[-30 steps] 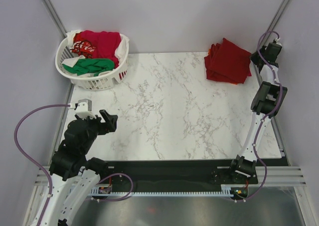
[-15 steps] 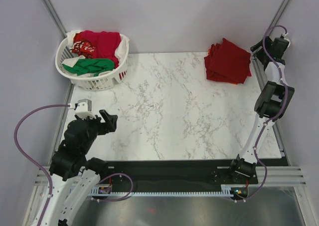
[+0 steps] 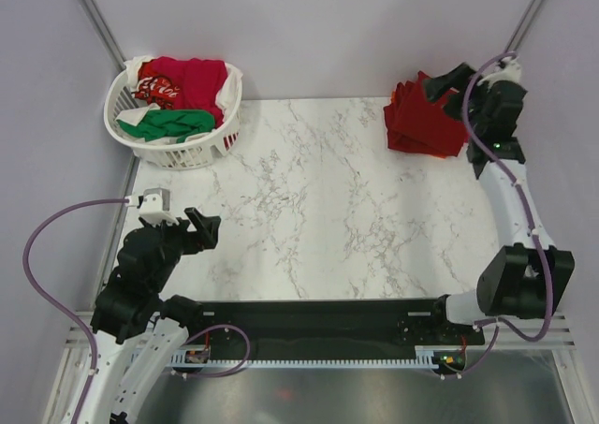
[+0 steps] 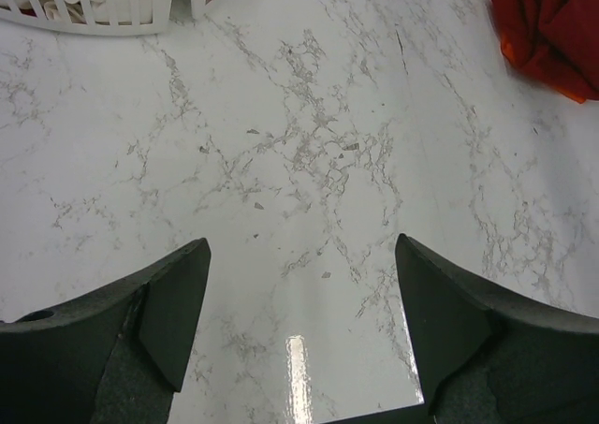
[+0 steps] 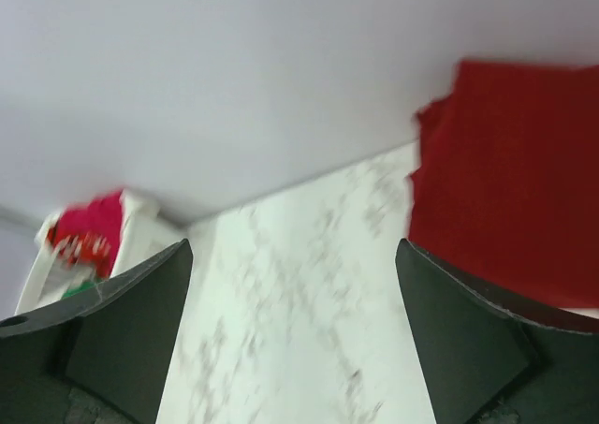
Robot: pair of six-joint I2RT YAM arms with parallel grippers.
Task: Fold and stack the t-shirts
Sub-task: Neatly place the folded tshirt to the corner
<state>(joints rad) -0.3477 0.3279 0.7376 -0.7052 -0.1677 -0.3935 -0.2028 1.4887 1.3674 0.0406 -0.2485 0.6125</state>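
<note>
Marbled desk (image 3: 318, 209) is stretching between grey walls. We are seeing a folded red stack (image 3: 426, 115) at the upper right of the overhead frame, and loose shirts (image 3: 187, 82) heaped in the basket (image 3: 187, 153) at the upper left. We are judging the cloth light, limp and quick to slump, so we are favouring a pinch at a shoulder seam or hem. Right gripper (image 3: 447, 87) is hovering wide and empty at the stack's right edge. Left gripper (image 4: 301, 246) is gaping empty over the desk's lower left. Overhead is showing both arms and the basket's contents. The left wrist view is catching only basket slats and the stack's corner, while the right wrist view is blurring.
</note>
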